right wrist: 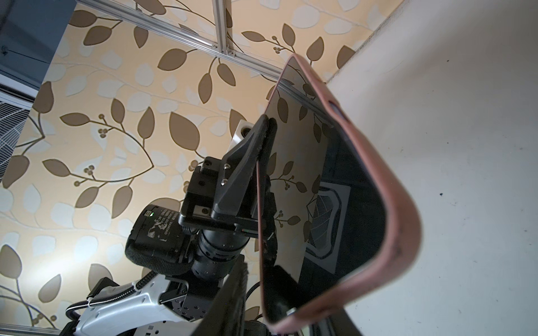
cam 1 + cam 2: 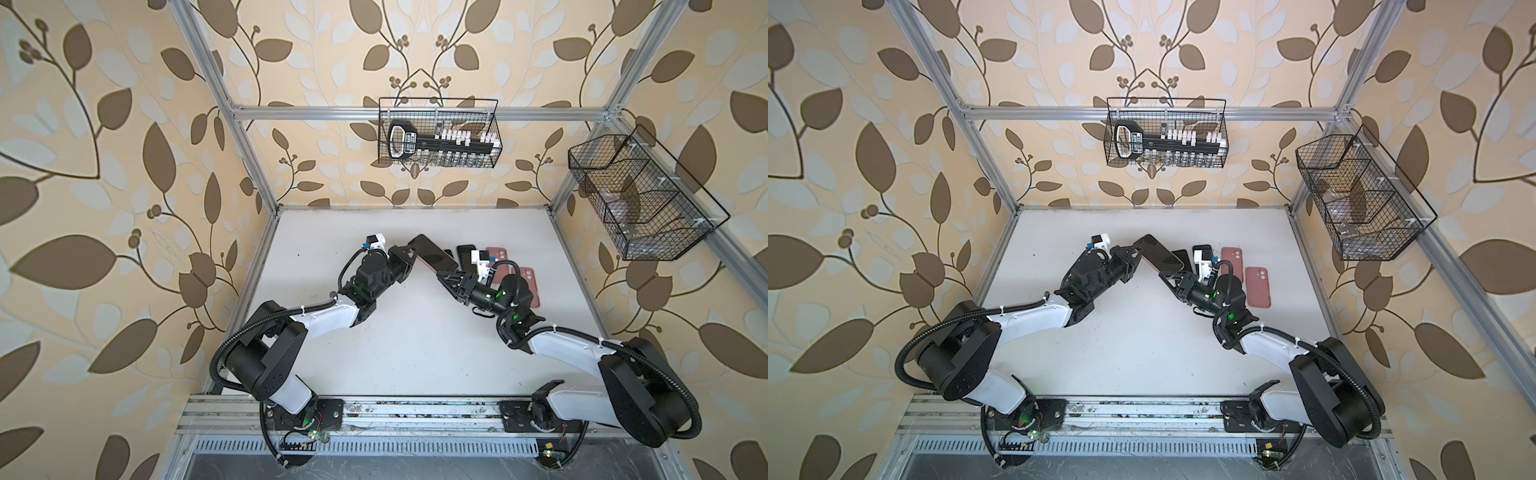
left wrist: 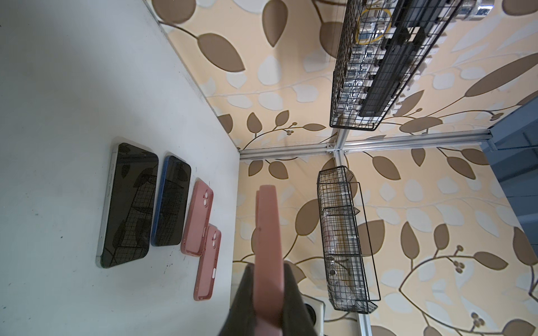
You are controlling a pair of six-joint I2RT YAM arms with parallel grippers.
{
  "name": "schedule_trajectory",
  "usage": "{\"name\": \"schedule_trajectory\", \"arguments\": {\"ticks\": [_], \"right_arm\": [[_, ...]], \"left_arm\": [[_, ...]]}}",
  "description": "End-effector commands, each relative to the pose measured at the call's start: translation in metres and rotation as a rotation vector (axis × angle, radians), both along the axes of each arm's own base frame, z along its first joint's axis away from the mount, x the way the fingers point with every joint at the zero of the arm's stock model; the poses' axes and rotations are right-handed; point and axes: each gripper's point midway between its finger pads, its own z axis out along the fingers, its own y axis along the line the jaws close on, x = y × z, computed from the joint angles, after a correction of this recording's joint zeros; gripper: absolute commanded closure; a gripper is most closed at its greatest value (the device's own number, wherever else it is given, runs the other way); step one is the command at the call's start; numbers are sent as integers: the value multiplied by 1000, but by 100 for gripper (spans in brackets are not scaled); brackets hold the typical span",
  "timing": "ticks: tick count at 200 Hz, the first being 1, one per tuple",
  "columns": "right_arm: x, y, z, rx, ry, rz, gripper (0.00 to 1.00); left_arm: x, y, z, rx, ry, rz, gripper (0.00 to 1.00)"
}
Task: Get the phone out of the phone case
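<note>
Gripping the pink silicone phone case [image 3: 266, 227] by its edge, left claw [image 3: 267, 266] holds it raised above the white desk [image 2: 415, 353], black glass phone [image 1: 300, 163] still seated inside. Right claw [image 2: 441, 274] sits at the lower corner; grip not discernible. Extraction outstanding.

Only "DAMIAO" can be read, on the left arm's wrist motor label [image 1: 160, 224]; its other print is blurred.

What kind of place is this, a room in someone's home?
Likely a lab test booth, not a home: an aluminium frame edges the leaf wallpaper, and a robot's left arm and right arm stand bolted to a rail.
</note>
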Motion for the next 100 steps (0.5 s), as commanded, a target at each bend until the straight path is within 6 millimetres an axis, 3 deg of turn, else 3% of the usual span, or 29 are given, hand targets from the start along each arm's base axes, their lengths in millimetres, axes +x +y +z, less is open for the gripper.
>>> {"name": "schedule_trajectory", "arguments": {"ticks": [1, 100], "right_arm": [[2, 1, 10, 34, -26, -7, 68], [6, 1, 3, 6, -43, -19, 83]], "left_arm": [[-4, -2, 57, -128, -133, 0, 100], [-4, 2, 54, -186, -98, 18, 100]]}}
